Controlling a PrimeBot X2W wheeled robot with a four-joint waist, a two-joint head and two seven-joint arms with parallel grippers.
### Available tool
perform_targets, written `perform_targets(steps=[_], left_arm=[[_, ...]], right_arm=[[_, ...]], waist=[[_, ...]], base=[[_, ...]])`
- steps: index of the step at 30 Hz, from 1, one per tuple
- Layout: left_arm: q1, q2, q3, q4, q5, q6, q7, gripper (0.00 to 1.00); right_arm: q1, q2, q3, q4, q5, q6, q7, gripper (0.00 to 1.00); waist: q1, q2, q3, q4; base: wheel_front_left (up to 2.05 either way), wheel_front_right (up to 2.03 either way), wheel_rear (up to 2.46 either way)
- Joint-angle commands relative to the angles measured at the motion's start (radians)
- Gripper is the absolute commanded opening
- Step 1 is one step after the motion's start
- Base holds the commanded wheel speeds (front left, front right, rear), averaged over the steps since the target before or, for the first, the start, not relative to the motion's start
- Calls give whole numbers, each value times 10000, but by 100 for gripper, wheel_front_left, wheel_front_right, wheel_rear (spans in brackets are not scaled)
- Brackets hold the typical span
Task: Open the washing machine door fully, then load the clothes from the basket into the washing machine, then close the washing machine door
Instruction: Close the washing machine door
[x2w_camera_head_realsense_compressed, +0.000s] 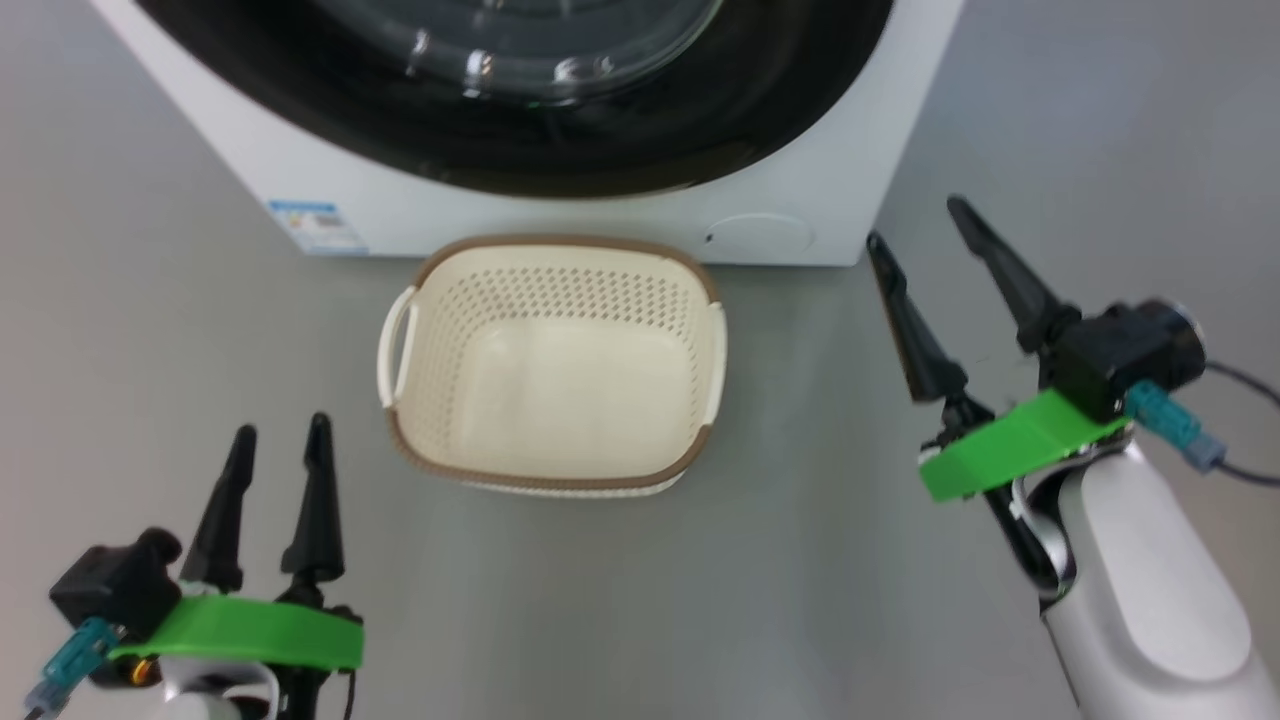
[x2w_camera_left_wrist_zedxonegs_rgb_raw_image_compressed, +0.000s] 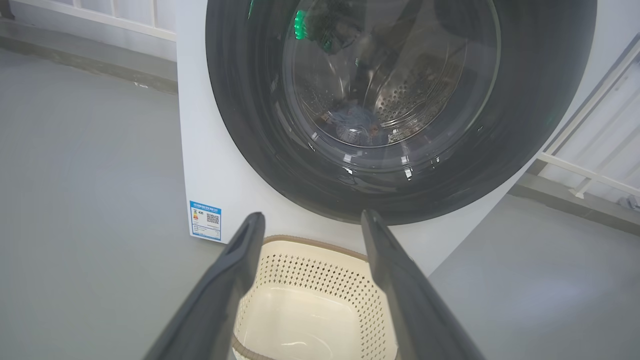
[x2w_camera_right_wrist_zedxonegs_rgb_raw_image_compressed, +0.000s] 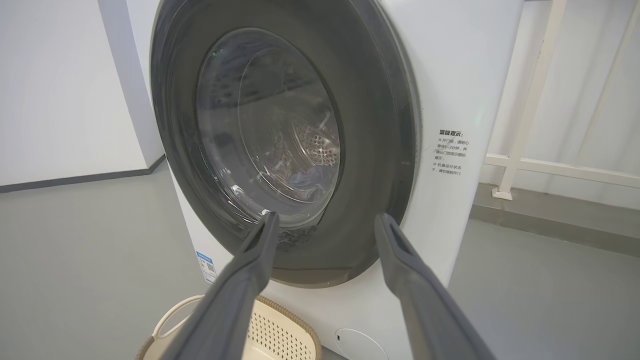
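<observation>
Ahead of my left gripper (x2w_camera_head_realsense_compressed: 282, 425), just past its fingertips: the basket (x2w_camera_head_realsense_compressed: 560, 250), cream perforated plastic with a brown woven-look rim and its bare floor showing; the picture's bottom edge cuts off its near end in the left wrist view. Beyond the basket, touching it or just short, I cannot tell which: the washing machine (x2w_camera_head_realsense_compressed: 600, 215), white, top cut off. Washing machine door (x2w_camera_right_wrist_zedxonegs_rgb_raw_image_compressed: 370, 150): glossy black ring, bulging glass, lying shut against the front. Behind the glass, low in the steel drum: the clothes (x2w_camera_right_wrist_zedxonegs_rgb_raw_image_compressed: 306, 176), a bluish heap, print blurred by reflections. Left of my left gripper's fingers, at the cabinet's base: blue label (x2w_camera_left_wrist_zedxonegs_rgb_raw_image_compressed: 205, 220) with a square code and coloured bars, text too small to read. Above my right gripper (x2w_camera_head_realsense_compressed: 914, 220), beside the door: Chinese notice (x2w_camera_right_wrist_zedxonegs_rgb_raw_image_compressed: 450, 152), a heading plus several lines, too small to read reliably. Round cap (x2w_camera_head_realsense_compressed: 760, 238), low on the front, toward my right gripper. Left gripper: fingers spread wide, holding nothing. Right gripper: fingers likewise spread, holding nothing, raised beside the cabinet's corner.
</observation>
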Motion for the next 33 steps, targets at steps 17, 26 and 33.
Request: perform_targets(steps=[17, 26, 33], left_arm=[[932, 407, 1144, 454, 479, -25, -63, 100], [1224, 322, 1143, 1221, 812, -25, -63, 100], [1294, 445, 1147, 1355, 1090, -25, -63, 100]], right_arm=[[3238, 533, -1084, -887, 62, -57, 4, 100], [4235, 709, -1878, -934, -24, -57, 4, 100], [4282, 709, -1920, -703, -65, -57, 4, 100]], waist=[[0, 0, -2252, -2194], [0, 0, -2815, -2384], [0, 0, -2985, -2485]], base=[[0, 0, 0], [0, 0, 0], [0, 0, 0]])
